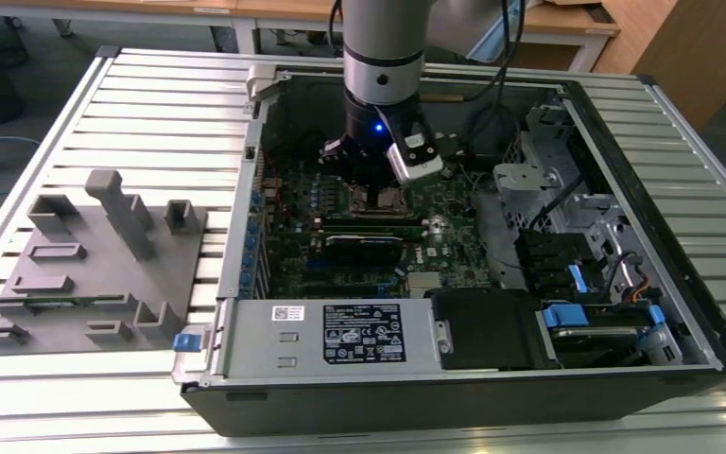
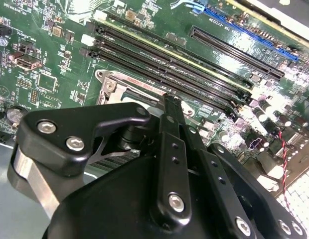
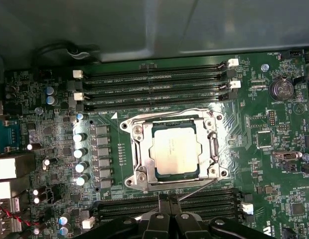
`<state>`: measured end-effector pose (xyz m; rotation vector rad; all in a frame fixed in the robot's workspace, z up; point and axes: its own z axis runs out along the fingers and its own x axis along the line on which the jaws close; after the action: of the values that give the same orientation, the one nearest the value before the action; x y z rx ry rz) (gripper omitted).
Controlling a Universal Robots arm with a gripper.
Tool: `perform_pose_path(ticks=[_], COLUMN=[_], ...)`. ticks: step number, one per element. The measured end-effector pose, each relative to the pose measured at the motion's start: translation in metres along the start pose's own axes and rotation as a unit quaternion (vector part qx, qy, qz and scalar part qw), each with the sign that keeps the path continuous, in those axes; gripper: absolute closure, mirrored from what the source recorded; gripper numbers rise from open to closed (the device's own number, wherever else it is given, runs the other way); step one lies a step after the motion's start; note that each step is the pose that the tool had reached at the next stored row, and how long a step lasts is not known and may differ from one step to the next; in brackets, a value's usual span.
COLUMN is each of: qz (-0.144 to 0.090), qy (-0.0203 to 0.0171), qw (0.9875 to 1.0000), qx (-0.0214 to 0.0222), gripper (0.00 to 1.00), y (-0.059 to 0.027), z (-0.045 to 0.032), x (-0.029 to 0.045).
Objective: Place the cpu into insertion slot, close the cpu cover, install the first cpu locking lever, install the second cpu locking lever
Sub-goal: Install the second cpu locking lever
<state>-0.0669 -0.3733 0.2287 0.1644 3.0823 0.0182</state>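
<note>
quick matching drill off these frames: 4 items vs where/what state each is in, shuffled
Items
1. cpu
2. cpu cover
3. grey fixture block
4. power supply

States or places
A. outside the case, on the slatted table at the exterior view's left
B. seated in the socket, metal top showing
C. along the case's near edge, labelled side up
D. lying flat as a frame around the chip

Pairs: 1-B, 2-D, 3-A, 4-C

Even, soft room light. Glare whitens the motherboard (image 2: 229,99) beyond the gripper (image 2: 167,107) in the second wrist view; the linkage nearest the lens blurs. Case interior sits dim.
</note>
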Motion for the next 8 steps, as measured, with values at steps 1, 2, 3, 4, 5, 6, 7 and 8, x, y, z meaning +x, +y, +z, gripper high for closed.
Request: perform_pose_path(ticks=[1,2,3,4,5,6,7,8], qz=[0.0,0.0,0.0,0.0,0.0,0.0,0.0,0.0], qy=[0.0,0.0,0.0,0.0,0.0,0.0,0.0,-0.0001], qw=[1.0,1.0,1.0,1.0,1.0,1.0,1.0,1.0], qx=[0.0001,0.0001,0.0002,0.0002,0.0003,0.0003,0.0003,0.0001], gripper=[0.9,0.9,0.9,0.9,0.9,0.9,0.9,0.9], y=[0.0,0.0,0.0,0.0,0.0,0.0,0.0,0.0], z=[0.0,0.0,0.0,0.0,0.0,0.0,0.0001,0.0007], x=[0.0,0.0,0.0,0.0,0.0,0.0,0.0,0.0003])
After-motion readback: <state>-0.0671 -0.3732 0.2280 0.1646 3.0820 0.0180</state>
